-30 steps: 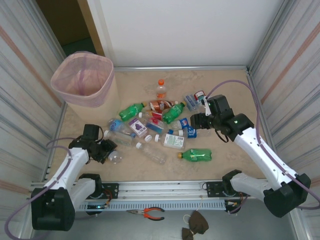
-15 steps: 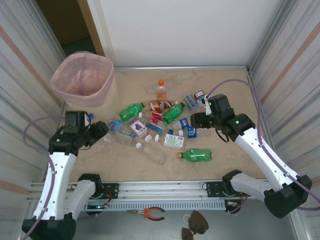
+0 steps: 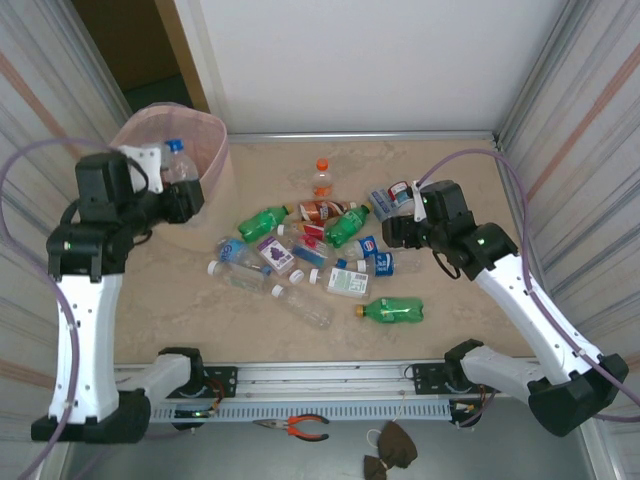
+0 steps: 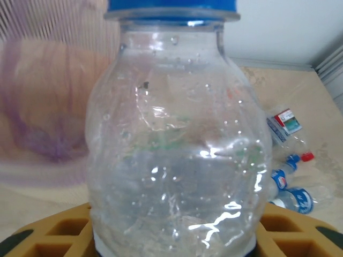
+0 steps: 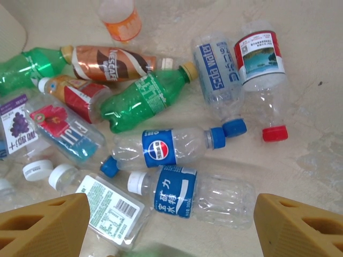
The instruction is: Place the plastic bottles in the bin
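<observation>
Desk (image 3: 470,170): beige, walled on three sides, with both arms mounted at the near edge.

Bin (image 3: 213,160): beige, lined with a pink bag, placed at the far left corner of the desk; seen blurred on the left of the left wrist view (image 4: 48,123).

Left tool (image 3: 185,188): raised beside the bin's right rim and closed on a clear bottle (image 3: 179,162), blue cap uppermost. The bottle is held upright against the bin's opening; droplets are seen inside it (image 4: 171,160).

Right tool (image 5: 171,225): spread wide, nothing held, hung above the right side of the heap (image 3: 395,228).

Bottles (image 3: 320,250): heaped at mid-desk, reaching close to the bin's foot, nearly all lying flat.
- Green bottle (image 3: 390,310), set apart at the near side.
- Green bottle (image 5: 147,96), touching a brown one (image 5: 110,61).
- Red-capped bottle (image 5: 262,75), just beside a blue-labelled one (image 5: 217,75).
- Pepsi-labelled bottle (image 5: 166,145), blue-capped.
- Orange-capped bottle (image 3: 321,178), upright at the far side.
</observation>
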You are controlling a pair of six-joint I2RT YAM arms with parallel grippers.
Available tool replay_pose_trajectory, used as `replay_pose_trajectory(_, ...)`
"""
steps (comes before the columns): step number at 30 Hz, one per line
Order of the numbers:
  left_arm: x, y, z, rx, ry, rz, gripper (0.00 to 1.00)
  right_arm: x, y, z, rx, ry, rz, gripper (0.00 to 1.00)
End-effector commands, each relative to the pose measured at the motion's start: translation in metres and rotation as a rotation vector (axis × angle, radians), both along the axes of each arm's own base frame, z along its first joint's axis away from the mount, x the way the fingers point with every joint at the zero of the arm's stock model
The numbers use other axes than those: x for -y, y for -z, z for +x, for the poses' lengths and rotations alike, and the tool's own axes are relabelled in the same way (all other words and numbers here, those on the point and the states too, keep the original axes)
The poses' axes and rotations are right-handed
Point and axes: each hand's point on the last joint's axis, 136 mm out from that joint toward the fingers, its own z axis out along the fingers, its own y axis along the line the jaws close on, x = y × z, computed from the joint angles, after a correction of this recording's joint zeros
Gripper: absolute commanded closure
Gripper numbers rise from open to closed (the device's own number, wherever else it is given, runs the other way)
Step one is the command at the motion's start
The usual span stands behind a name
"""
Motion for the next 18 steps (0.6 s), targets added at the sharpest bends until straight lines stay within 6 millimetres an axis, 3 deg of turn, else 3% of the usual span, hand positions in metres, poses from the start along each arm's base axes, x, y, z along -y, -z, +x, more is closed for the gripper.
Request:
replay_pose_trajectory(1, -0.018, -0.008, 0.026, 0.016, 0.023, 0.215, 0.53, 0.003, -0.018, -0.002, 0.040, -0.002, -0.003, 0.21)
replay_pose_trajectory(5, -0.033, -0.012, 0.065, 0.012, 0.012, 0.369, 0.54, 0.003, -0.020, -0.002, 0.045, 0.002, -0.003, 0.21)
replay_pose_trajectory(8, -0.045, -0.003, 0.092, -0.037, 0.009, 0.479, 0.55, 0.003, -0.021, -0.003, 0.044, 0.005, -0.001, 0.21)
replay_pose_trajectory(11, -0.061, 0.012, 0.113, -0.101, -0.008, 0.564, 0.55, 0.004, -0.019, -0.004, 0.041, 0.010, -0.002, 0.21)
replay_pose_trajectory(18, -0.082, 0.062, 0.151, -0.231, -0.006, 0.544, 0.57, 0.003, -0.015, -0.003, 0.029, 0.009, -0.007, 0.21)
